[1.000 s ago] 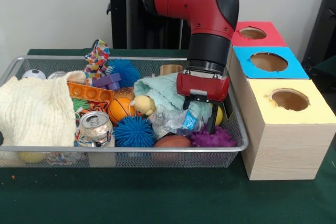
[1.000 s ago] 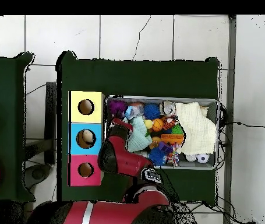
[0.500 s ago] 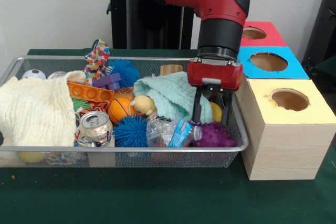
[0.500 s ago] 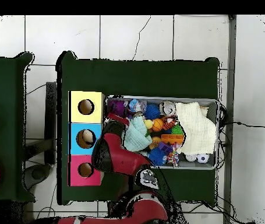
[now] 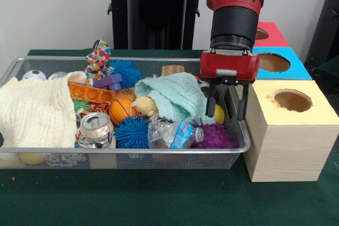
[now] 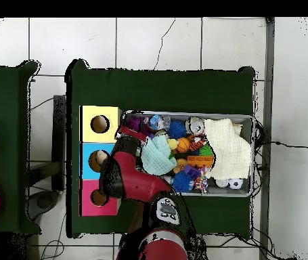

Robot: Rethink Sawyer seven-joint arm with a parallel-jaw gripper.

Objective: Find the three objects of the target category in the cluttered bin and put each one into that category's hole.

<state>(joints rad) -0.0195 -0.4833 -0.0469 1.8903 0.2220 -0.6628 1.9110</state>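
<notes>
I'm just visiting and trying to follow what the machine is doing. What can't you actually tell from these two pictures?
- Gripper: front view shows its fingers apart, with nothing between them; overhead, the arm hides it.
- Red box and its hole: partly behind the arm in the front view.
- Blue box: something pale sits in its hole overhead, too small to name.
- Under the cream cloth and mint cloth: contents hidden.

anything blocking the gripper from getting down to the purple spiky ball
Nothing visible covers the purple spiky ball; its top is bare below the open gripper. The crushed plastic bottle lies against its left side in the front view.
</notes>
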